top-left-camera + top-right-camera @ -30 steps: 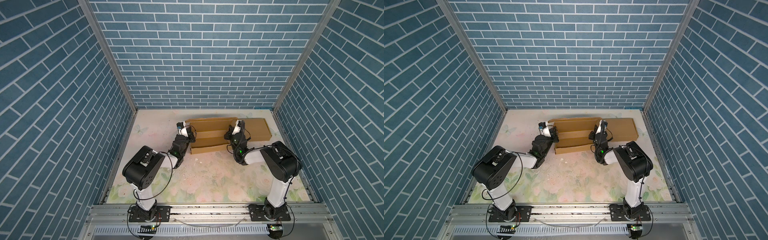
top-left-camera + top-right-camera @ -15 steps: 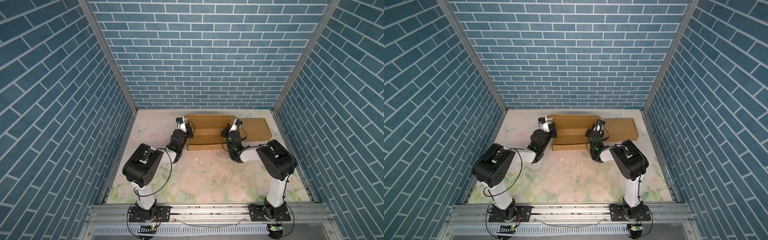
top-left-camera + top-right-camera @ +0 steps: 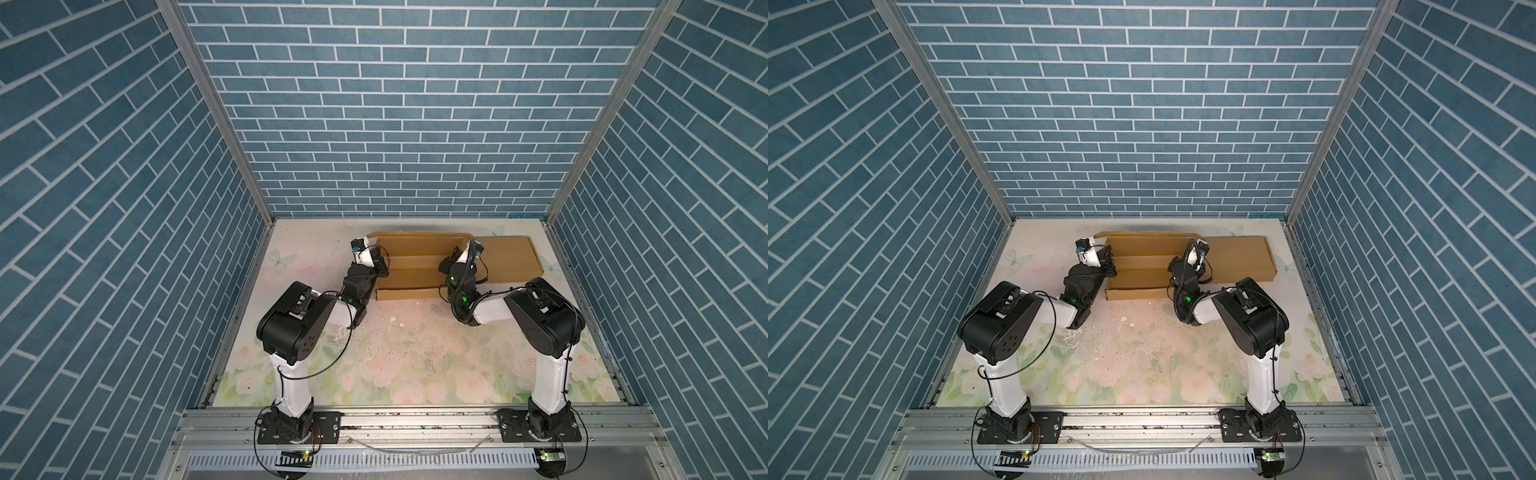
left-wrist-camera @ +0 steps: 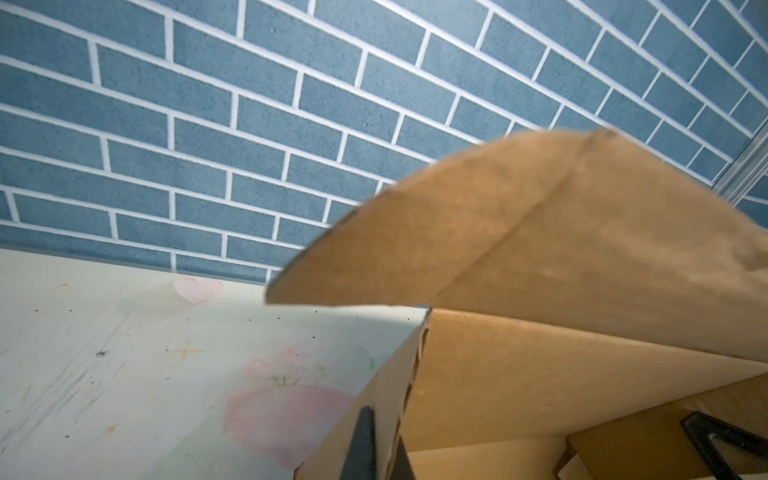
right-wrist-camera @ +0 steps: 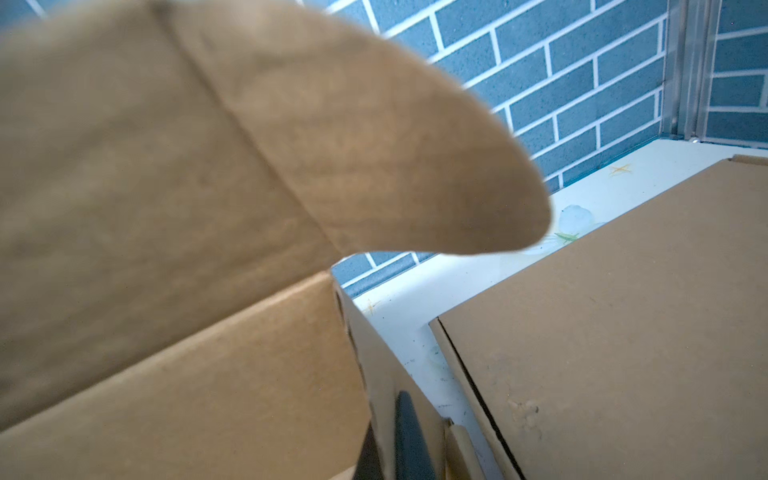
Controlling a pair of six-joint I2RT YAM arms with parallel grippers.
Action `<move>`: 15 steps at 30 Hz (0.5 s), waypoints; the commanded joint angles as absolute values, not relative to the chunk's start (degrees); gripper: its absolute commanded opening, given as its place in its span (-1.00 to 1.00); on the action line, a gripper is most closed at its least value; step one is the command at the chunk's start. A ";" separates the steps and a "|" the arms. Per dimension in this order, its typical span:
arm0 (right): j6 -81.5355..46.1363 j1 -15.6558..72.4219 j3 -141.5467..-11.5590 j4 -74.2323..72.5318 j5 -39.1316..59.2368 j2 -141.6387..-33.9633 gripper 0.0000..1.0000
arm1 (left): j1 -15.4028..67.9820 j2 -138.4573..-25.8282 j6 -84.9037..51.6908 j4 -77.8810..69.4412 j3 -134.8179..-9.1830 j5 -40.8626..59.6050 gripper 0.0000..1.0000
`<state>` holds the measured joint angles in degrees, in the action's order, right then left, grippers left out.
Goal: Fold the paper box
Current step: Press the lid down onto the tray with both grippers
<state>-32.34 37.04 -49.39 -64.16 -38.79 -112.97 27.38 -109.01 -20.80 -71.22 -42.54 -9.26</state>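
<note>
The paper box (image 3: 415, 266) (image 3: 1142, 268) is brown cardboard, half folded, lying far back on the table in both top views. My left gripper (image 3: 380, 269) (image 3: 1109, 266) is shut on the box's left side wall, and my right gripper (image 3: 448, 266) (image 3: 1173, 266) is shut on its right side wall. In the left wrist view the gripper (image 4: 380, 453) pinches the wall's edge between dark fingers (image 4: 361, 444). A rounded flap (image 4: 519, 232) curls above it. The right wrist view shows the same pinch (image 5: 388, 449), with one finger (image 5: 409, 436) outside the wall and a flap (image 5: 374, 145) overhead.
A second, flat closed cardboard box (image 3: 507, 257) (image 3: 1237, 257) (image 5: 623, 332) lies just right of the paper box, close to my right gripper. The blue brick back wall (image 3: 407, 166) stands right behind both boxes. Small white scraps (image 3: 392, 319) dot the floral table.
Both grippers, still shut on the side walls, have carried the paper box a little toward the back wall and squared its front edge. Over the last half second little moved.
</note>
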 commanded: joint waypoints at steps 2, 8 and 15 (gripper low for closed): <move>-36.25 39.05 -45.72 -62.14 -35.72 -113.58 -1.00 | 30.08 -112.23 -22.39 -72.70 -37.69 -5.43 -1.00; -30.74 38.94 -43.07 -63.24 -30.51 -110.07 -1.00 | 29.58 -112.65 -21.42 -78.19 -34.02 -5.00 -1.00; -29.59 37.27 -41.06 -55.93 -21.07 -104.50 -1.00 | 30.04 -112.07 -21.37 -77.64 -33.31 -5.47 -1.00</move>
<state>-29.50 36.53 -42.98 -63.29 -31.68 -106.59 28.32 -110.26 -20.80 -84.07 -35.14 -9.10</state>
